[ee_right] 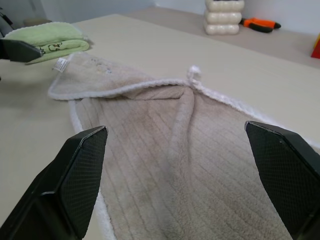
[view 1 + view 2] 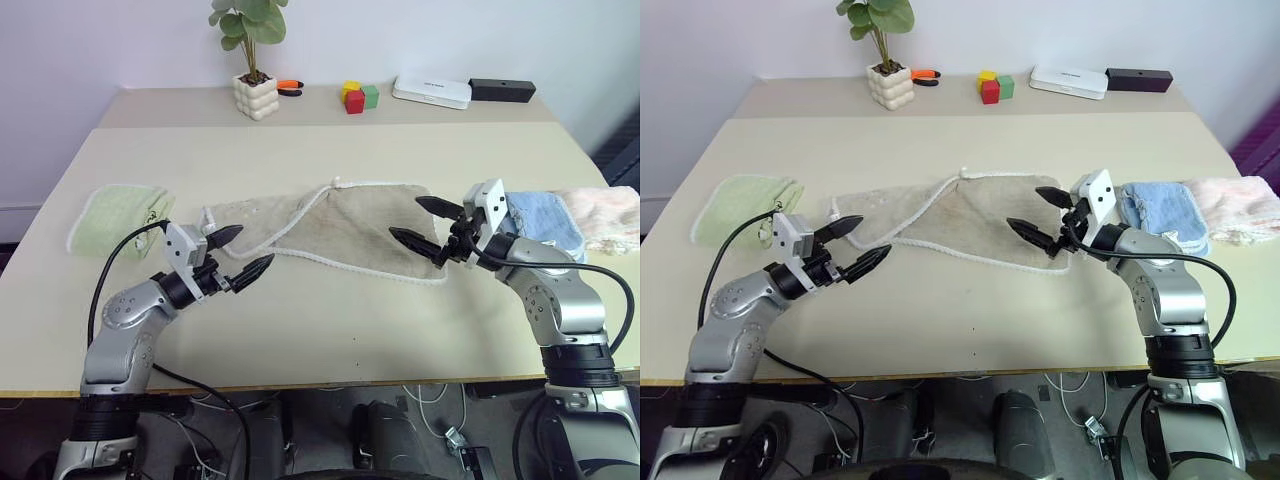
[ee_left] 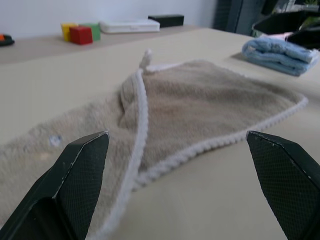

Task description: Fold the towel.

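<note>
A hand could catch only the white cord edge, or one layer, and the fold would come out crooked, because the towel point(image 2: 330, 225) already lies rumpled with one flap turned over. It is beige, spread in the middle of the tabletop point(image 2: 300, 330). The left hand point(image 2: 240, 255) and the right hand point(image 2: 425, 225) hover at the towel's two ends, fingers apart, holding nothing.

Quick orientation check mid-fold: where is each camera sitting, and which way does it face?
Head stereo pair: looks forward and down over the table at the beige towel; shows left gripper and right gripper, both open.
Left wrist: looks along its black fingers across the towel toward the blue folded towel.
Right wrist: looks along its fingers toward the light green folded towel.
Shared: the beige towel.
</note>
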Controlling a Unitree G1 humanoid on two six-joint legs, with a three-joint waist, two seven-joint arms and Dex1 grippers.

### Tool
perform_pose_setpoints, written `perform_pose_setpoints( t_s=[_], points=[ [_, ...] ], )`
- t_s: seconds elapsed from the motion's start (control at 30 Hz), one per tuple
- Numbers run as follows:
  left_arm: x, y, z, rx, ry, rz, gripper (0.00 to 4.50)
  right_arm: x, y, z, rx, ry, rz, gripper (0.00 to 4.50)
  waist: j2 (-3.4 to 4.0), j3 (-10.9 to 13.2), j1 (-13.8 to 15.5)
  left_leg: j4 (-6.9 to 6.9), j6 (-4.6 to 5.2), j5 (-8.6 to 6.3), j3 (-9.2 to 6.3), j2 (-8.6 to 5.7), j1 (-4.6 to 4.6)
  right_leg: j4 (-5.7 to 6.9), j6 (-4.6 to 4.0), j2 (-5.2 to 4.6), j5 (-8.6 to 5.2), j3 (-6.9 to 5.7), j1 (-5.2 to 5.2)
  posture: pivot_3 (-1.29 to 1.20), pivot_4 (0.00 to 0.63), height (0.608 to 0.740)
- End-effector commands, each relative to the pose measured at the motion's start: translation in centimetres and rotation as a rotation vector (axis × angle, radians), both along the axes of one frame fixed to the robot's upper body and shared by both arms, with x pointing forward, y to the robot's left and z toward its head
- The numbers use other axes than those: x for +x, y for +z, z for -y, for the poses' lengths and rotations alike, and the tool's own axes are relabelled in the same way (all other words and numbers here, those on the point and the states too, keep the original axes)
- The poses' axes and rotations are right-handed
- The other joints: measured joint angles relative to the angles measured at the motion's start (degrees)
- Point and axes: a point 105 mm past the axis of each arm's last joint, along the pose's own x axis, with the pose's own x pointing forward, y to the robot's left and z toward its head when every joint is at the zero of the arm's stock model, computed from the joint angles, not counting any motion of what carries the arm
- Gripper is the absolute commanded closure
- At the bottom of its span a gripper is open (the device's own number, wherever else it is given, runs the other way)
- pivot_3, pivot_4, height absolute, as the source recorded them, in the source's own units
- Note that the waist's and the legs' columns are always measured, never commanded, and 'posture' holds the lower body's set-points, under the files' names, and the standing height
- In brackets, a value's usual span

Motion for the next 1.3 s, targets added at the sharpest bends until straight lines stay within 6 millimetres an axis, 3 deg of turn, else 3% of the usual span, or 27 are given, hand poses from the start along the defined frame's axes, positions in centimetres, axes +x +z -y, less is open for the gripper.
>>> perform_pose_setpoints(
  t_s=[0.03, 0.27, 0.47, 0.87, 1.07, 1.27, 1.3],
  points=[
    [-0.1, 1.3, 0.2, 0.024, -0.025, 0.056, 0.00, -0.5, 0.9, -0.5, -0.010, 0.025, 0.040, 0.04, 0.00, 0.0, 0.1, 0.01, 0.00, 0.00, 0.00, 0.00, 0.00, 0.00, 0.00, 0.00, 0.00, 0.00, 0.00, 0.00, 0.150, 0.740],
    [0.3, 1.8, 1.3, 0.022, -0.108, 0.059, 0.00, -0.2, 1.8, -0.2, 0.007, -0.019, 0.074, 0.04, 0.00, 0.0, 0.1, 0.02, 0.00, 0.00, 0.00, -0.01, 0.00, -0.01, -0.01, -0.02, 0.00, 0.00, 0.01, 0.00, 0.150, 0.740],
    [1.5, 2.0, 0.5, 0.103, -0.116, 0.084, 0.00, -0.2, 1.2, -0.4, 0.030, -0.038, 0.077, 0.04, 0.00, 0.0, 0.0, 0.00, 0.00, 0.00, 0.01, -0.02, 0.00, -0.01, 0.00, 0.00, 0.00, 0.00, 0.00, 0.00, 0.150, 0.740],
    [2.9, -1.9, -3.2, 0.335, -0.009, 0.018, 0.00, 0.8, 0.7, -3.2, 0.101, -0.026, 0.110, 0.04, 0.03, 0.0, 0.0, -0.02, 0.00, 0.00, 0.04, -0.01, 0.00, 0.01, 0.00, -0.01, 0.00, 0.00, -0.04, 0.00, 0.150, 0.740],
    [4.1, -2.7, -3.7, 0.342, 0.014, -0.016, 0.00, 0.6, 0.7, -3.9, 0.109, -0.024, 0.117, 0.04, 0.03, 0.0, 0.0, -0.02, 0.00, 0.00, 0.05, -0.01, -0.01, 0.02, 0.01, -0.02, 0.00, 0.00, -0.04, 0.00, 0.150, 0.740],
    [5.5, -3.3, -2.8, 0.344, 0.011, -0.039, 0.00, 0.4, 0.4, -3.1, 0.111, -0.052, 0.120, 0.04, 0.04, 0.0, 0.1, -0.01, 0.00, 0.01, 0.04, -0.02, -0.01, 0.04, 0.01, -0.01, 0.00, 0.00, -0.02, 0.00, 0.150, 0.740],
    [5.6, -3.5, -2.7, 0.351, 0.002, -0.051, 0.25, 0.4, 0.4, -3.1, 0.113, -0.056, 0.121, 0.01, 0.04, 0.0, 0.0, 0.00, 0.00, 0.01, 0.04, -0.03, -0.01, 0.05, 0.01, -0.01, 0.00, 0.00, -0.02, 0.00, 0.150, 0.740]
  ],
)
